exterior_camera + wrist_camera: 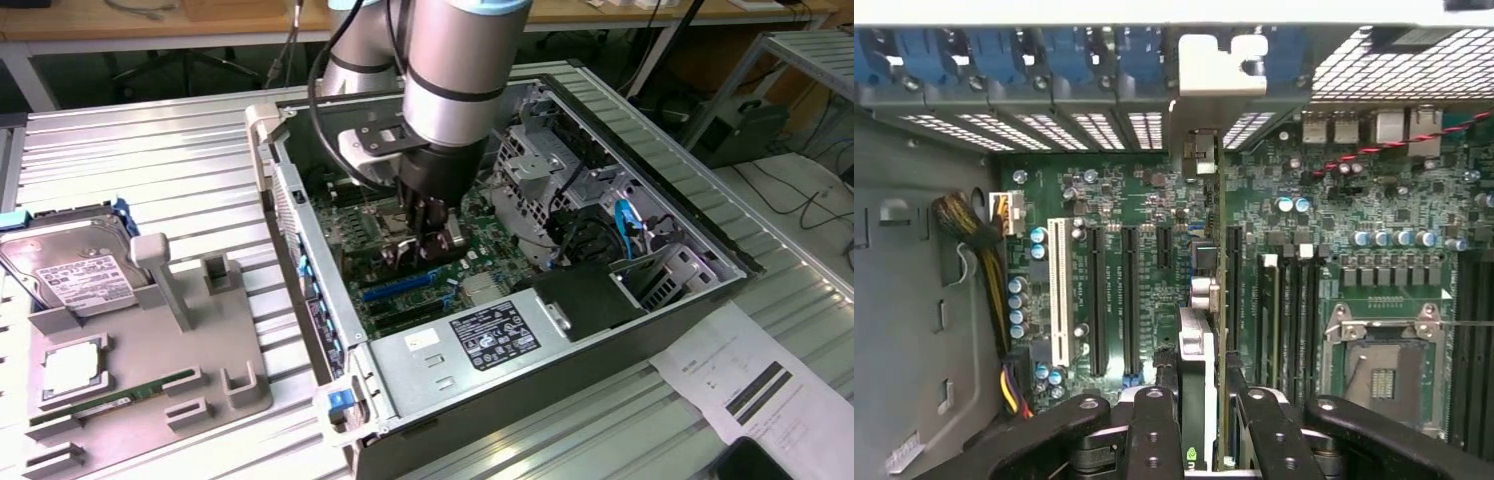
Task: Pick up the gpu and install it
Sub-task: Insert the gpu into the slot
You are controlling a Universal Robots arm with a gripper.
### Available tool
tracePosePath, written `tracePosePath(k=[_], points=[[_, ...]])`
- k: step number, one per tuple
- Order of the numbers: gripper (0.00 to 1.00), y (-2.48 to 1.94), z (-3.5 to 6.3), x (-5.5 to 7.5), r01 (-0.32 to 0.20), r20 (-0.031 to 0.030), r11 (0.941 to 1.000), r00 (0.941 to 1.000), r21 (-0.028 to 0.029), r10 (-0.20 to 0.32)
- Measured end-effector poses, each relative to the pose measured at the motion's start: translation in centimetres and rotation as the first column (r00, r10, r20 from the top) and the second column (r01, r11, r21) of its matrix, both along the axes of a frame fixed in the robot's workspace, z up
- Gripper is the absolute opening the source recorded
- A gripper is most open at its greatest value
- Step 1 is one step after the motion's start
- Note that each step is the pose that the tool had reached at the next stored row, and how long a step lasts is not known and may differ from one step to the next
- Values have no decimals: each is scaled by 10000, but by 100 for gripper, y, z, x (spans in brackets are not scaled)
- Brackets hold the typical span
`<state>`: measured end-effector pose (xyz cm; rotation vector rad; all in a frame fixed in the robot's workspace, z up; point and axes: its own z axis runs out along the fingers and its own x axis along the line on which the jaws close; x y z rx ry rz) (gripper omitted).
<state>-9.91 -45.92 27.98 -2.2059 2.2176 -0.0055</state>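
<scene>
1. Exterior view: the end effector (430,240) is inside the case (400,420), clamped on the gpu (451,233) above the motherboard (487,250).
2. Wrist view: the gpu (1196,340) is edge-on, with its bracket (1219,65) at the case's rear edge. Best kept upright and pressed evenly.

A green motherboard (1154,200) carries black slots (1097,300) and one white slot (1061,290). The gpu (1197,350) has a silver bracket (1222,65); the gripper (1199,415) is black, the case clips (1004,55) blue.
</scene>
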Motion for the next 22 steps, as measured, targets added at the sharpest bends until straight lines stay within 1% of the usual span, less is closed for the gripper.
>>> tracePosePath(k=[2, 6, 10, 15, 19, 22], points=[[27, -1, -28, -12, -1, -2, 10000, 10000, -16, 1], [27, 2, -72, -42, -1, -1, 10000, 10000, -24, 1], [27, 13, -95, -67, 0, -1, 10000, 10000, -25, 0], [27, 23, -159, -68, -1, -2, 10000, 10000, -25, 1], [27, 41, -188, -67, -1, -1, 10000, 10000, -24, 1], [27, 45, -205, -70, -1, -1, 10000, 10000, -20, 1]])
